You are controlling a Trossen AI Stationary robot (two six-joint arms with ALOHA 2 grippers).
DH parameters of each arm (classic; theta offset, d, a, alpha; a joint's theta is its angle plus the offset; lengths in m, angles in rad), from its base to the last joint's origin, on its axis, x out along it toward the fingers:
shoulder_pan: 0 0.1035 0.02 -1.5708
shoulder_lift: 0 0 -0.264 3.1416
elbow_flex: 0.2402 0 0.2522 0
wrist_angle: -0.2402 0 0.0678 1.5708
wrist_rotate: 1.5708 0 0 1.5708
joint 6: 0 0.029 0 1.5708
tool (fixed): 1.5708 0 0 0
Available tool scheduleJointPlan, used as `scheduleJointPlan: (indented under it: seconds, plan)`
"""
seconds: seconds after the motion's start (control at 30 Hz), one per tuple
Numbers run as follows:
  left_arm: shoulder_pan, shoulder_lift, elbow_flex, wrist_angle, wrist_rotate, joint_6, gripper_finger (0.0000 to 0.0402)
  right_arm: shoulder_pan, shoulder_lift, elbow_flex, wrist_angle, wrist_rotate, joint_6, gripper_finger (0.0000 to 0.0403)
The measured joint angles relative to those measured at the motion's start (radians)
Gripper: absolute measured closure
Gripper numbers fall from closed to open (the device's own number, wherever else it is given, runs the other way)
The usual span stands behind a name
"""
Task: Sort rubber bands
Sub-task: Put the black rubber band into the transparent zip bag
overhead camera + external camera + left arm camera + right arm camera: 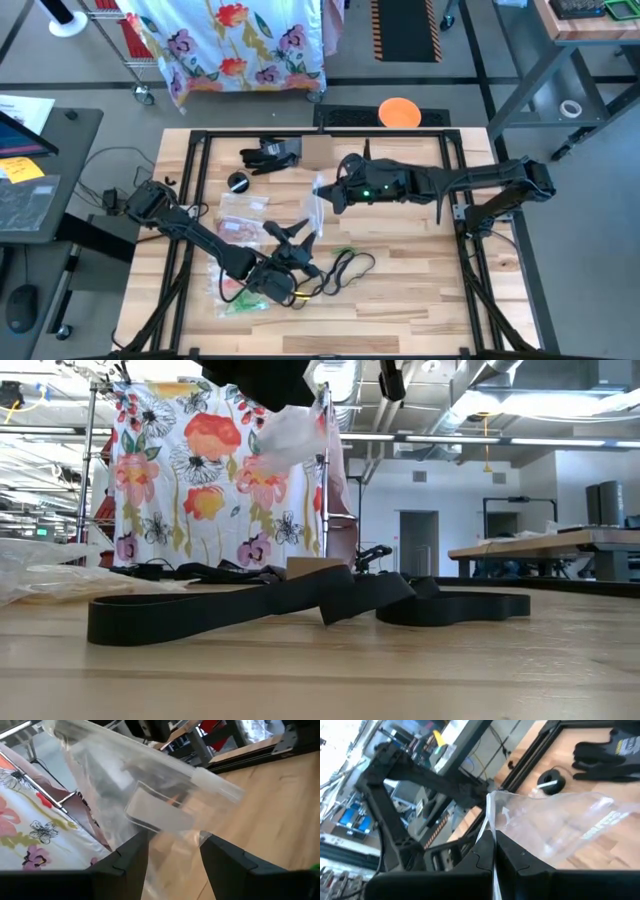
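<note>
Left gripper [298, 237], fingers apart around the lower edge of a clear plastic bag [318, 208]; right gripper [333, 196] clamped shut on that bag's upper part. Beside the left jaws lay further clear bags [243, 213] and a looped black strap [345, 268] with a green rubber band [343, 250] just by it. Beyond the right jaws sat black gloves [270, 154] and a small round black item [238, 181] on the wooden table [420, 290].

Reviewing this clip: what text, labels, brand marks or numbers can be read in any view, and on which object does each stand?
No text can be read in any view.
clear zip bag, pinched in the right gripper: pale printing on the film, too blurred to read.
black gloves: a small label near the cuff, too small to read.
left gripper: open below the bag, no marking visible.
</note>
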Motion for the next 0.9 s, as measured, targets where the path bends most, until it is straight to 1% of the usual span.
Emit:
scheduleJointPlan:
  seconds: [0.13, 0.37, 0.43, 0.5, 0.63, 0.67, 0.77, 0.9]
  plan:
    - [0.005, 0.000, 0.000, 0.005, -0.006, 0.005, 0.0232, 0.022, 0.000, 0.000, 0.006, 0.017, -0.009, 0.0403]
    - [0.004, 0.000, 0.000, 0.075, -0.032, 0.052, 0.0239, 0.023, 0.000, 0.000, -0.001, 0.017, -0.012, 0.0403]
    - [0.004, 0.000, 0.000, 0.083, -0.032, 0.053, 0.0255, 0.022, 0.000, 0.000, -0.001, 0.018, -0.015, 0.0403]
    - [0.000, 0.000, 0.000, 0.090, -0.031, 0.064, 0.0284, 0.022, 0.000, 0.000, -0.004, 0.017, -0.039, 0.0403]
    - [-0.019, 0.000, 0.000, 0.094, -0.031, 0.100, 0.0374, 0.022, 0.000, 0.000, -0.008, 0.009, -0.100, 0.0403]
    - [-0.026, 0.000, 0.000, 0.096, -0.032, 0.110, 0.0387, 0.022, 0.000, 0.000, -0.009, -0.001, -0.131, 0.0402]
    - [-0.040, 0.000, 0.007, 0.096, -0.063, 0.131, 0.0394, 0.023, 0.000, 0.000, -0.010, -0.013, -0.265, 0.0394]
    - [-0.066, 0.000, 0.025, 0.096, -0.118, 0.167, 0.0400, 0.034, 0.000, 0.000, -0.019, -0.001, -0.456, 0.0373]
